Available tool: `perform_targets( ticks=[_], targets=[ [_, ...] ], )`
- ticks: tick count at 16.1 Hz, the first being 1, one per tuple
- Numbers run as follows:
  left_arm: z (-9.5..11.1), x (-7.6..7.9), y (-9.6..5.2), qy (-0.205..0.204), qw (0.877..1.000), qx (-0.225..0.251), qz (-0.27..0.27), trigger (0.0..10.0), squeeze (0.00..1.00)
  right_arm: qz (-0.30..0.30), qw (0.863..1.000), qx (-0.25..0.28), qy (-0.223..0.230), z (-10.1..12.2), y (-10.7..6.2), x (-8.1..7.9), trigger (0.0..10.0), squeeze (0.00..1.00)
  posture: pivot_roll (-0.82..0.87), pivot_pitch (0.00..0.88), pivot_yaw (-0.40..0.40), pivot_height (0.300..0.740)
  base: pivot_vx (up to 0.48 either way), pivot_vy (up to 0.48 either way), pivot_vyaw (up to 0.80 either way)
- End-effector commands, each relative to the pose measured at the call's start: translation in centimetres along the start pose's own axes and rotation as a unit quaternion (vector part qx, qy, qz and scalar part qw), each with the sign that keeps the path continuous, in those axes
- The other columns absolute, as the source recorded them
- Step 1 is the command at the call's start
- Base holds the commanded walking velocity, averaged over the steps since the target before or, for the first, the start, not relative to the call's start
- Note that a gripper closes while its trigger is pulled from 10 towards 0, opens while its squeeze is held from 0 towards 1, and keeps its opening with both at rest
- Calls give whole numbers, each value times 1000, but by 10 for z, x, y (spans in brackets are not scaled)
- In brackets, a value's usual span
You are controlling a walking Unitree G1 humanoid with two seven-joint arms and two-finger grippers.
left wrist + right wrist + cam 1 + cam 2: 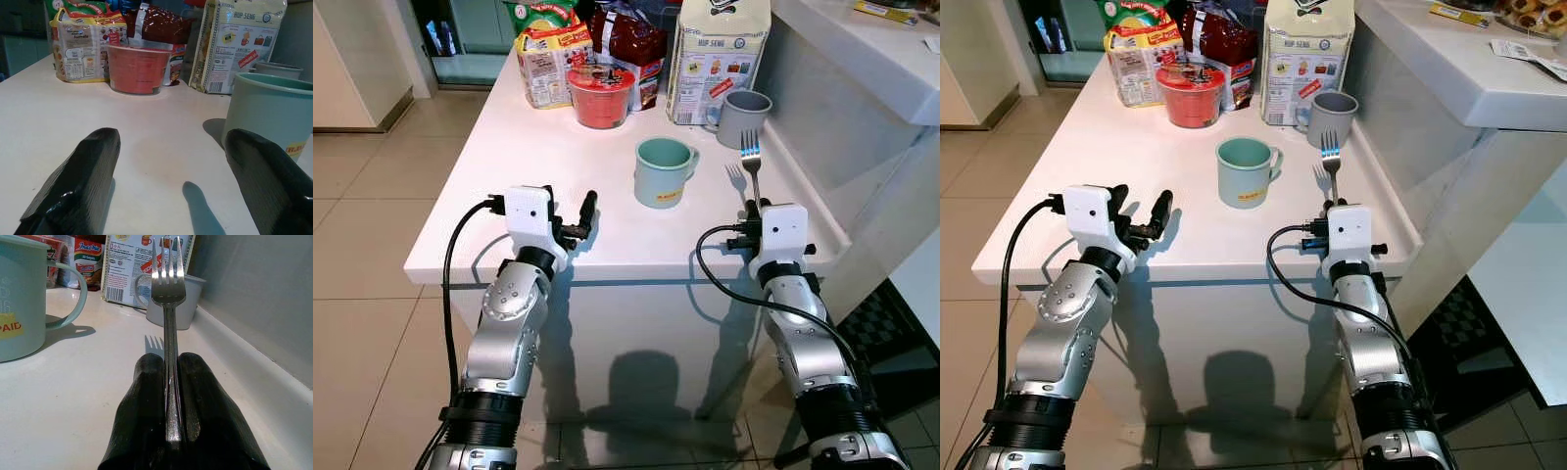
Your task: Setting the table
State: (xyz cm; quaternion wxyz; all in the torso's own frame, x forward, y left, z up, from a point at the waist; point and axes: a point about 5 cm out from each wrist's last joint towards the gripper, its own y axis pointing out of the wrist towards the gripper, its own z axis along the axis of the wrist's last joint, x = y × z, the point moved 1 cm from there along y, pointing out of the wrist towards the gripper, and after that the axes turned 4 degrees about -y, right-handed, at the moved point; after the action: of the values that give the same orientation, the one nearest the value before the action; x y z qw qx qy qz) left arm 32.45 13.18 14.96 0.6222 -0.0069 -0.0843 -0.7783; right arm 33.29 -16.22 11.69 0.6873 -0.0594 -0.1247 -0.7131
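Right claw (168, 382): nearest to me, I see its two black fingers pressed tight on the handle of the fork (751, 157), at the near right edge of the tabletop (538, 186).
Fork: held out ahead of the claw with its tines forward, lifted off the surface and throwing a shadow on the white top; it points toward the grey mug (742, 117).
Left claw (576, 223): I have it at the near left edge of the tabletop, fingers (83, 181) spread wide apart with nothing between them.
Green mug (662, 171): upright between my two claws and a little farther in, handle turned to the right, a yellow label low on its side.
Grey mug: upright behind the fork, just beside the tall white bag (718, 54).
Red tub (601, 95): at the back of the tabletop, just in front of a dark red packet (628, 41).
Noodle packet (546, 61): left of the red tub, standing among the other packets.
Floor (362, 245): beige tiles to my left of the tabletop.
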Motion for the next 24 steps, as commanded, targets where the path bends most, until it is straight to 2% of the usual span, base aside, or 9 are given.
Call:
perform_targets(
  ticks=[1, 24],
  targets=[
    [2, 3, 3, -8, 1000, 5, -1, 10000, 0, -10, 1000, -12, 5, -3, 0, 7, 0, 0, -1, 0, -5, 740, 0, 0, 0],
    [6, 3, 6, -8, 1000, 15, 6, 10000, 0, -13, 1000, -23, 6, -7, -1, 9, 0, 0, -4, 0, -6, 740, 0, 0, 0]
  ],
)
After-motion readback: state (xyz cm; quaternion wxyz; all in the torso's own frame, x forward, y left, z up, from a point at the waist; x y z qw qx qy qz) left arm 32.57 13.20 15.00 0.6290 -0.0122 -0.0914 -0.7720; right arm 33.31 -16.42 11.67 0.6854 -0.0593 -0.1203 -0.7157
